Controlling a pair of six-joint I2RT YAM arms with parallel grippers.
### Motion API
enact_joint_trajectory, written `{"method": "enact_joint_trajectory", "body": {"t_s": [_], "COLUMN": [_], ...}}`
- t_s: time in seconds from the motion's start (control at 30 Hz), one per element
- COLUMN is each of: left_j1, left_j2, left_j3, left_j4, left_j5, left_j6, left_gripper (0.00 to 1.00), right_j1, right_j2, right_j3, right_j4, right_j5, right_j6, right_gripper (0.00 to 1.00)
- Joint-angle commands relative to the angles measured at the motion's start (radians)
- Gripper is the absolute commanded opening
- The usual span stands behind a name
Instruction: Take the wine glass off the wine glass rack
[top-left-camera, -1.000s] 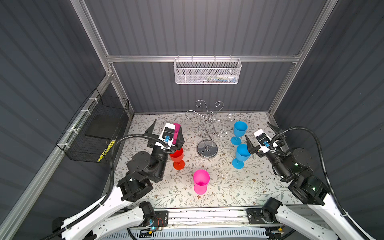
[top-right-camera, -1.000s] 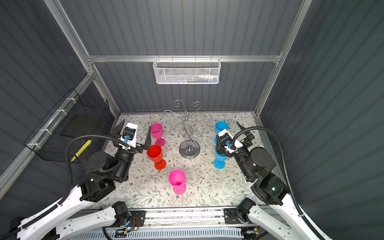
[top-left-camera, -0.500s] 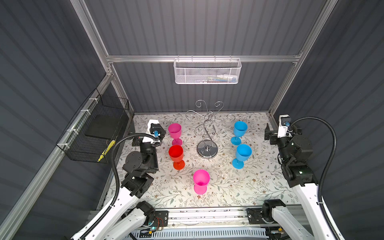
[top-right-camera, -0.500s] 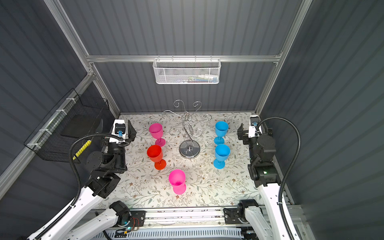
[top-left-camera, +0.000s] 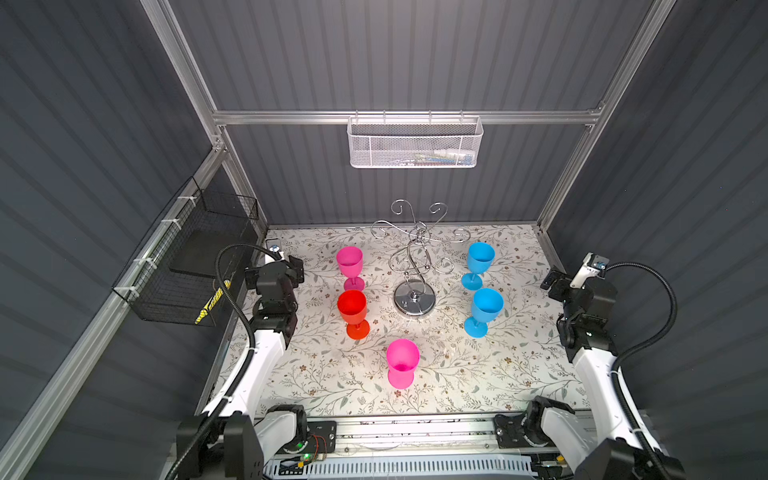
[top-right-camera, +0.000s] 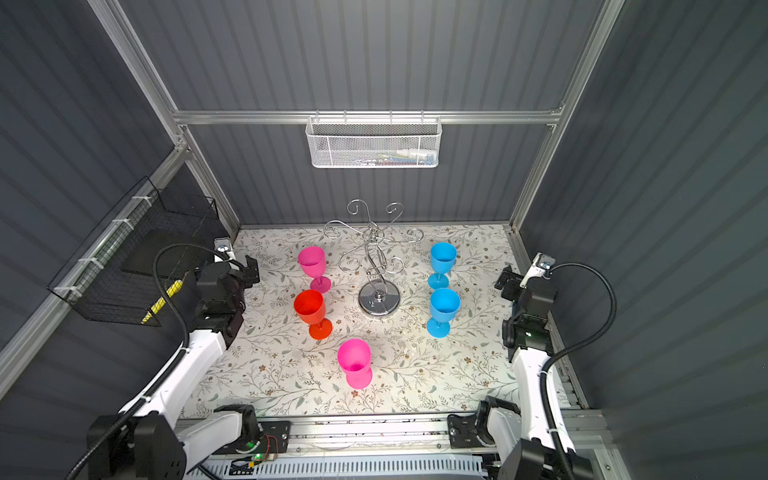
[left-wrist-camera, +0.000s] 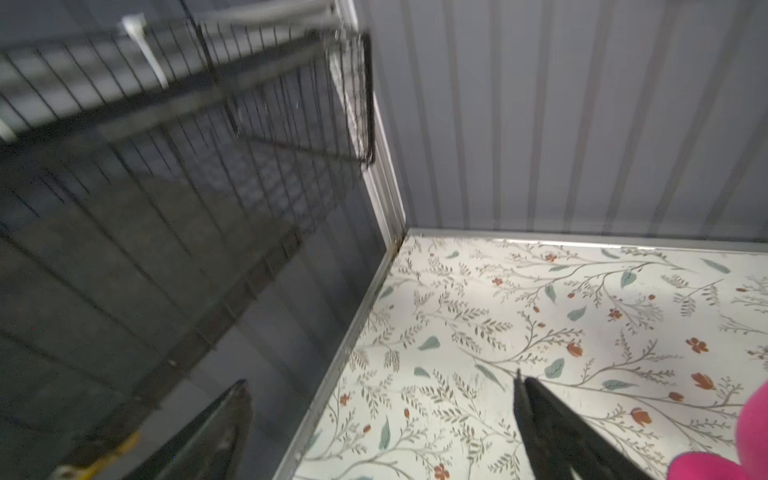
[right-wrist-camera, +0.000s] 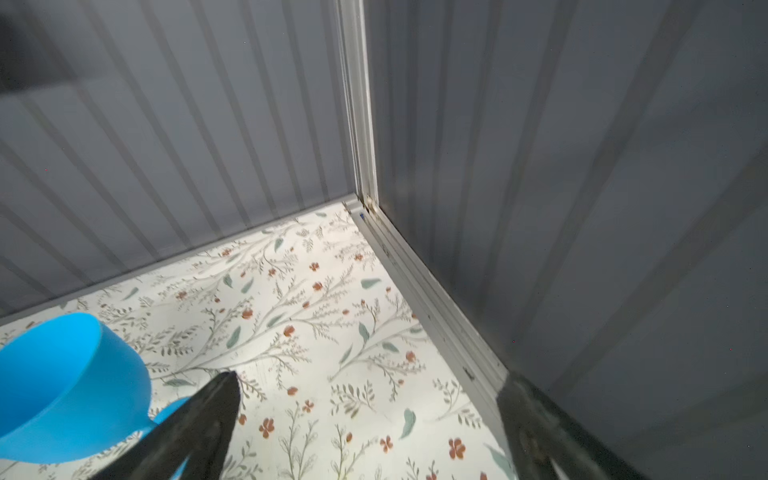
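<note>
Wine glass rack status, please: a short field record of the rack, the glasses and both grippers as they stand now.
rack: wine glass rack upright mid-table, no glass hanging on its arms
left of rack: far pink wine glass, red wine glass, both upright on the table
right of rack: far blue wine glass, near blue wine glass, both upright
front of rack: near pink wine glass, upright
left gripper: open, holding nothing, at the table's left edge
right gripper: open, holding nothing, at the table's right edge
</note>
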Motion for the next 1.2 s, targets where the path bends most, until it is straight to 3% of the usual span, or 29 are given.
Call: {"method": "enact_joint_trajectory", "body": {"t_s": [0.0,0.3,0.53,0.7,0.9,0.97,1.03,1.1,1.17], "left_j1": [0.036,0.045,0.047,0.047,0.047,0.046,0.045,0.045,0.039], "left_j2": [0.022,0.199,0.321,0.464,0.518,0.58,0.55,0.583,0.564], "left_j3": [-0.081,-0.254,-0.366,-0.401,-0.341,-0.348,-0.32,-0.316,-0.276], "left_j4": [0.065,0.36,0.623,0.832,0.773,0.871,0.753,0.812,0.692], "left_j5": [0.08,0.204,0.242,0.263,0.398,0.402,0.422,0.44,0.438], "left_j6": [-0.164,-0.19,-0.239,-0.246,-0.186,-0.184,-0.174,-0.167,-0.159], "left_gripper": [1.0,1.0,1.0,1.0,1.0,1.0,1.0,1.0,1.0], "right_j1": [-0.006,0.007,0.117,0.203,0.215,0.214,0.216,0.218,0.219], "right_j2": [0.023,0.125,0.272,0.324,0.364,0.415,0.455,0.464,0.474], "right_j3": [-0.073,-0.257,-0.304,-0.241,-0.224,-0.241,-0.241,-0.225,-0.218], "right_j4": [0.105,0.4,0.601,0.572,0.609,0.693,0.738,0.709,0.71], "right_j5": [-0.027,-0.117,-0.078,-0.007,-0.003,0.006,-0.006,-0.02,-0.025], "right_j6": [0.108,0.203,0.159,0.05,0.009,0.006,-0.002,-0.008,-0.013], "right_gripper": [0.99,0.99,0.99,0.99,0.99,0.99,0.99,0.99,0.99]}}
